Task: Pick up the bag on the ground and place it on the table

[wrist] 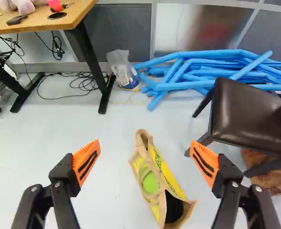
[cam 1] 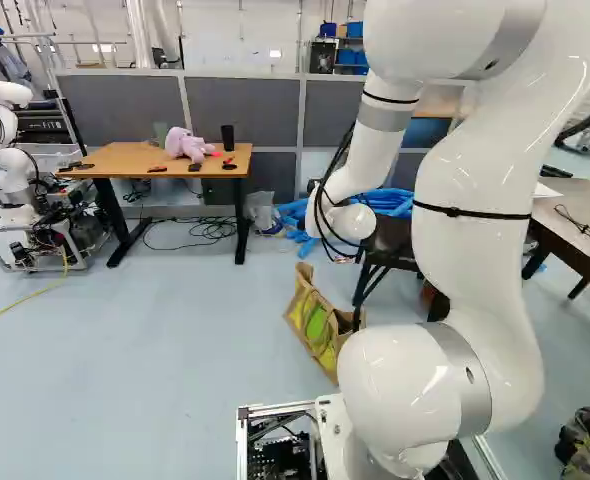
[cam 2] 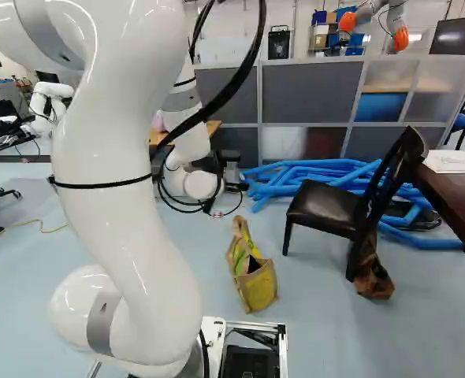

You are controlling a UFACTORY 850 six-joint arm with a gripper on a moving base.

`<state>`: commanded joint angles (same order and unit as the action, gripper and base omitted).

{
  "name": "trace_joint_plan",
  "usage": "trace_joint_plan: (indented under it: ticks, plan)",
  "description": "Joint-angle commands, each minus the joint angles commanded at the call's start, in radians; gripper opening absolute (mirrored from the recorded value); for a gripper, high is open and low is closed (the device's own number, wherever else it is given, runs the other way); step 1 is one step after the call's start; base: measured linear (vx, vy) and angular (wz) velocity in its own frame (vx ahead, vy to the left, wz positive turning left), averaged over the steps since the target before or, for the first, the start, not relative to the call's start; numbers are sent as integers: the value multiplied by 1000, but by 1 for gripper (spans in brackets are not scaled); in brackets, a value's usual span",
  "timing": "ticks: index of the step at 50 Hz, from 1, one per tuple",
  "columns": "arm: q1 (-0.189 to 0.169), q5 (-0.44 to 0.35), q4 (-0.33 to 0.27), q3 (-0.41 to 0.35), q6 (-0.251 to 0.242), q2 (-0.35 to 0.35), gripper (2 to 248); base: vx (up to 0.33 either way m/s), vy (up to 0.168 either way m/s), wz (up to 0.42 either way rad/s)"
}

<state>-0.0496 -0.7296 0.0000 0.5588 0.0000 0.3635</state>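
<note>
Nearest you, two orange-padded fingers of your one gripper (wrist: 145,143) stand wide apart, holding nothing. You have one tan bag (wrist: 165,186) on the floor ahead of them, framed by the gap, touched by neither. Its long axis runs away from your base, the far end slanting toward the wooden table (cam 1: 125,156); the near end, with one black item (wrist: 174,208) in its mouth, points back toward you. You see two other bags: one clear (wrist: 123,69) beside that table, one brown (cam 2: 374,276) by the single chair (cam 2: 325,206). One pink toy (cam 1: 183,143) lies on the wooden table; one dark table (cam 2: 453,193) stands beyond the chair.
</note>
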Motion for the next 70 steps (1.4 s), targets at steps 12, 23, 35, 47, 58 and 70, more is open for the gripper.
trace_joint_plan:
  ticks: [12,23,35,47,58,70]
  plan:
    - [-13,18,0,53,0,70,247,0,0,0]
    - [-25,30,-3,101,0,131,247,0,0,0]
    - [-38,43,-15,151,0,194,247,0,0,0]
    - [-51,55,-28,202,0,255,247,0,0,0]
    - [-62,67,-41,249,0,311,247,0,0,0]
    - [-71,86,-57,297,0,368,247,0,0,0]
